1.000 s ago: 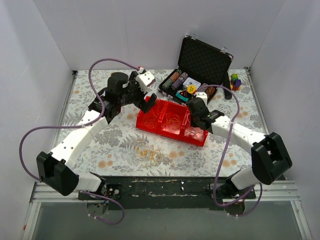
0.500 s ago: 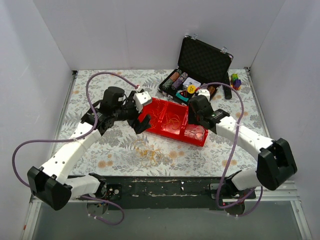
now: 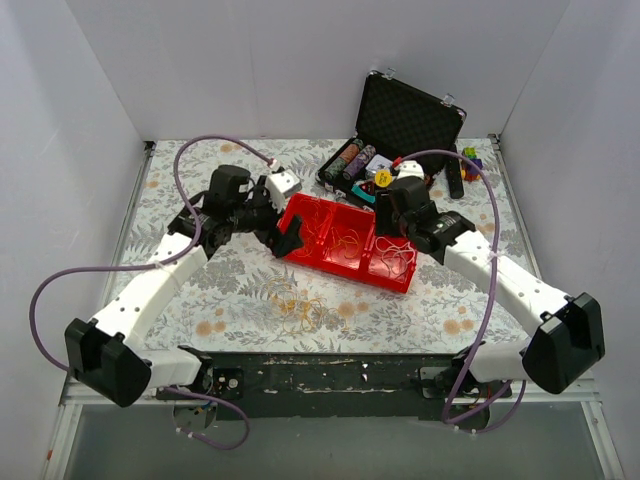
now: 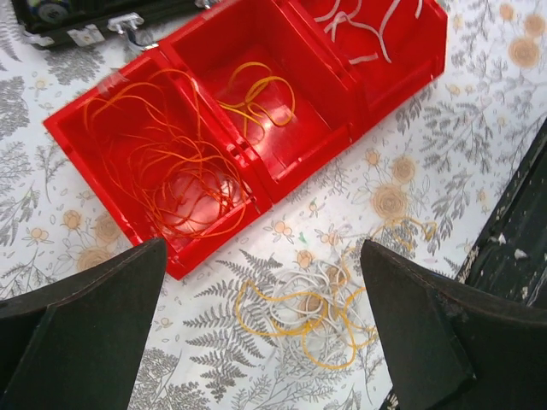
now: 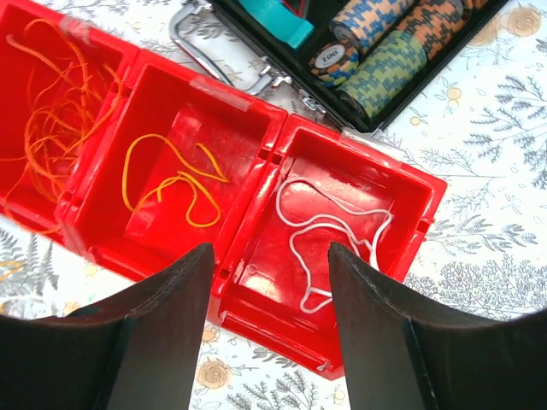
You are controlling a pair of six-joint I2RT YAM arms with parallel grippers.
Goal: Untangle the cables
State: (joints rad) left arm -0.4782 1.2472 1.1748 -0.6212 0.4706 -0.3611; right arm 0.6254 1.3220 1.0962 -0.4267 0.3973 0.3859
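A loose tangle of the cables (image 3: 300,305) in yellow, white and orange lies on the floral table in front of the red three-part tray (image 3: 340,266). In the left wrist view the tangle (image 4: 325,307) lies below my open left gripper (image 4: 263,256), which hovers over the tray's front left corner (image 3: 283,228). The tray (image 4: 253,178) holds orange strands (image 4: 162,162), yellow ones (image 4: 256,94) and white ones (image 4: 367,26), each colour in its own part. My right gripper (image 5: 269,252) stands open and holds nothing above the right part, where a white strand (image 5: 333,231) lies; in the top view this gripper (image 3: 397,238) is over the tray's right end.
An open black case (image 3: 400,130) with stacks of poker chips (image 5: 385,51) stands just behind the tray. Small coloured blocks (image 3: 470,160) sit at the back right. White walls close in three sides. Purple hoses arc over both arms.
My right gripper has opened over the right part of the tray and drawn back a little. The left gripper swung out over the tray's left end and stayed open.
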